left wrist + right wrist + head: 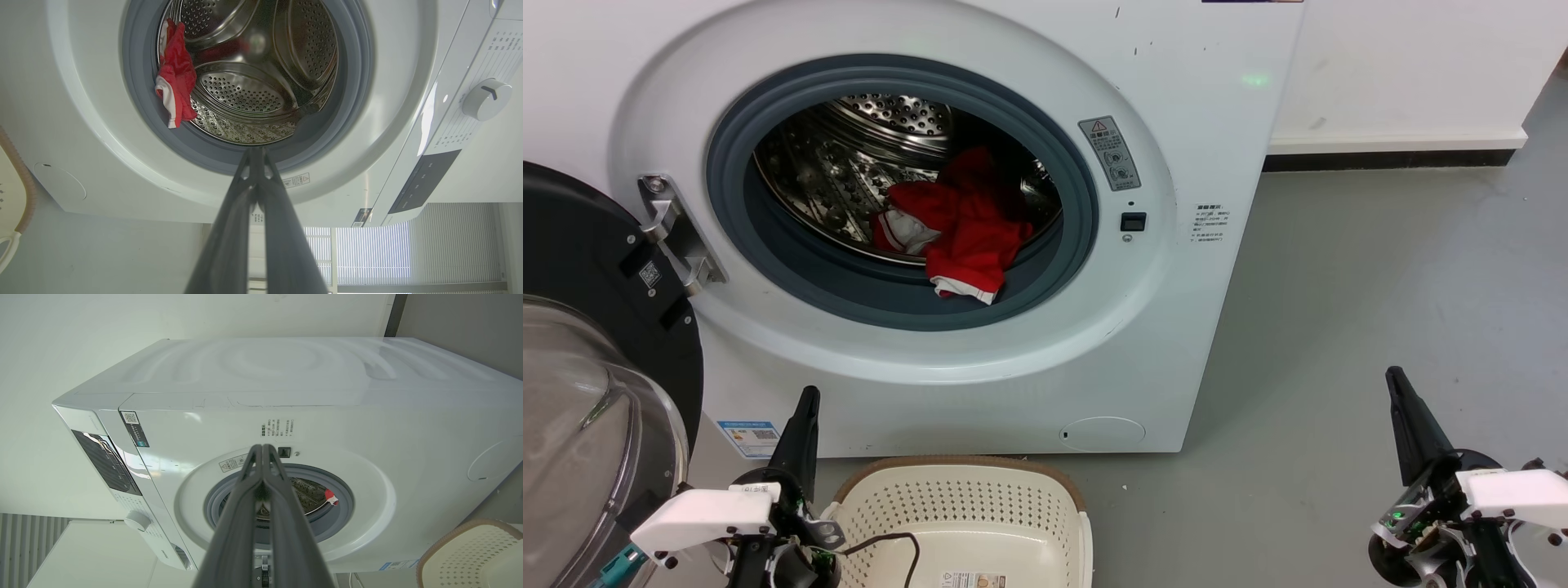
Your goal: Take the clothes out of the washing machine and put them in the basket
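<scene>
We find the porthole of the washing machine wide open, the clothes at the drum's front lip, the glass door swung out crowding our left, the basket close under the front, bare floor free at our right

Grey floor meets a white wall along a black skirting strip; pale blinds glow.

A grey floor spreads over the right side of the head view. At its upper edge, a dark skirting strip runs below a white wall. Pale slatted blinds show at the lower right of the left wrist view.
</scene>
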